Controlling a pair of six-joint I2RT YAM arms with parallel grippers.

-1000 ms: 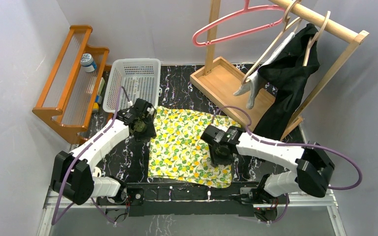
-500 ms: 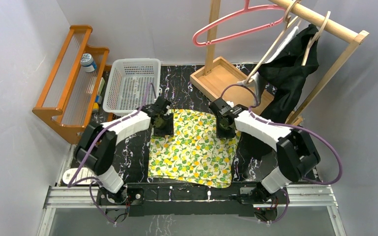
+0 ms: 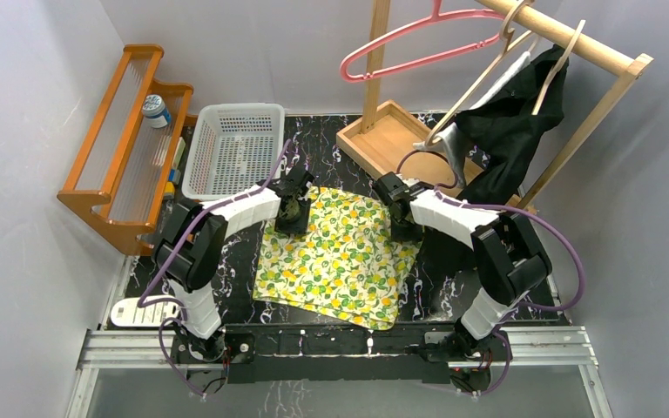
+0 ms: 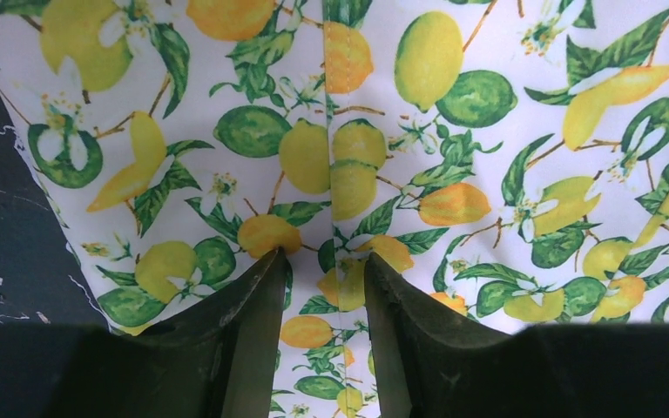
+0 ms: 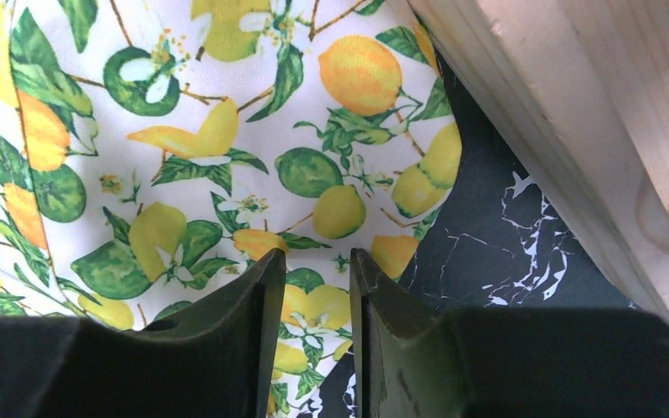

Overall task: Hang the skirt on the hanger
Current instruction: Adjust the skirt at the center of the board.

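Two clamps just landed: left gripper and right gripper each rest part open on a top corner of the skirt. We see it pulled askew mid-frame, still to be lifted toward the pink hanger upper right.

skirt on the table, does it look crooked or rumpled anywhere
Yes: the skirt lies askew, its near edge slanting, and a crease runs straight into the left gripper, which rests part open on the cloth there. No damage shows.
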